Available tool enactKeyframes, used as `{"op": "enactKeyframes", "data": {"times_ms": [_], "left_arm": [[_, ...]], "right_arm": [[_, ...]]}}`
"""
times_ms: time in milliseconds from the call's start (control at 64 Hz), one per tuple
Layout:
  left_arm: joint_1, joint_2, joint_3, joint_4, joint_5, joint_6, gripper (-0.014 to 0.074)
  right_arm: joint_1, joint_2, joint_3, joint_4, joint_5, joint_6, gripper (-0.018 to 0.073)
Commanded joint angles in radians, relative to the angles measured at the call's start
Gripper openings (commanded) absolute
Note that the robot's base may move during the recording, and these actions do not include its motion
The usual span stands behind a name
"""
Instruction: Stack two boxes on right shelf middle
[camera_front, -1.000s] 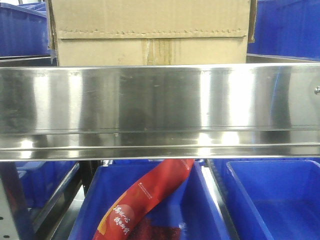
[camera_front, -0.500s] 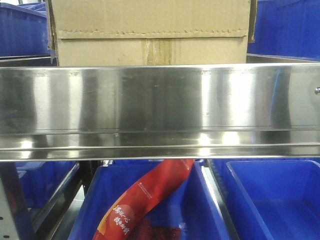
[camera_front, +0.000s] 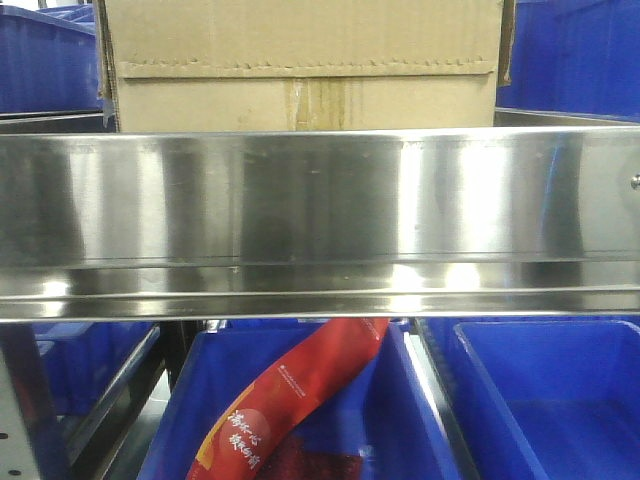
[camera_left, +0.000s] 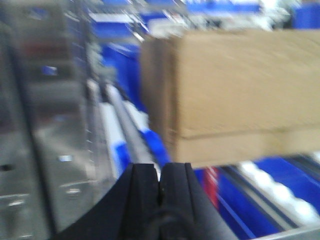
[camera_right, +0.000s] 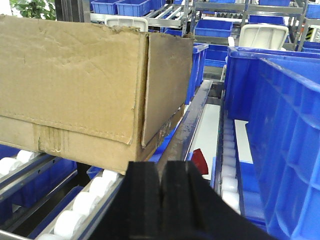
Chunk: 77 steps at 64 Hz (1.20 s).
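Box (camera_front: 300, 65) resting on white rollers (camera_right: 87, 202) of the shelf (camera_front: 320, 210), behind its shiny front lip, taped seam facing out. Blue bins (camera_right: 280, 125) alongside and below. Left hand (camera_left: 159, 182) pressed closed, gripping nothing, near the box's corner. Right hand (camera_right: 160, 182) likewise closed, empty, just before the box.

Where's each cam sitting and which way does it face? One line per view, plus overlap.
Exterior front: level with the shelf lip, facing it straight on; box above, blue bins below; no robot parts in view.
Left wrist: behind the left gripper, shut, left of the box; blurred.
Right wrist: behind the right gripper, shut, right of the box, white rollers beneath.
Shared: all three show the box.
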<state>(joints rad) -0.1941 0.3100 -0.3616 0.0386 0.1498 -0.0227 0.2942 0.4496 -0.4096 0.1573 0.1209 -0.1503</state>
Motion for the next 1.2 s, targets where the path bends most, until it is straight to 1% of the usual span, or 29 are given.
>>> {"op": "enactKeyframes", "data": {"times_ms": [0, 188, 297, 344, 375, 625, 1188], "left_arm": [[0.061, -0.068, 0.078, -0.039, -0.064, 0.04, -0.0111], [0.138, -0.222, 0.268, -0.039, -0.123, 0.04, -0.0111], [0.161, -0.302, 0.362, -0.039, -0.172, 0.04, -0.0111], [0.173, -0.31, 0.362, -0.039, -0.185, 0.04, -0.0111], [0.178, -0.31, 0.362, -0.039, -0.112, 0.04, -0.0111], [0.214, -0.31, 0.362, -0.039, -0.115, 0.04, -0.0111], [0.214, -0.31, 0.362, -0.039, -0.115, 0.04, -0.0111]], "right_arm": [[-0.003, -0.006, 0.0, -0.007, -0.026, -0.007, -0.0154], [-0.003, -0.006, 0.0, -0.007, -0.026, -0.007, -0.0154], [-0.003, -0.006, 0.0, -0.007, -0.026, -0.007, -0.0154], [-0.003, -0.006, 0.0, -0.007, -0.026, -0.007, -0.0154], [-0.003, -0.006, 0.0, -0.007, -0.026, -0.007, -0.0154], [-0.003, -0.006, 0.0, -0.007, -0.026, -0.007, -0.0154], [-0.003, -0.006, 0.0, -0.007, -0.026, -0.007, -0.0154]]}}
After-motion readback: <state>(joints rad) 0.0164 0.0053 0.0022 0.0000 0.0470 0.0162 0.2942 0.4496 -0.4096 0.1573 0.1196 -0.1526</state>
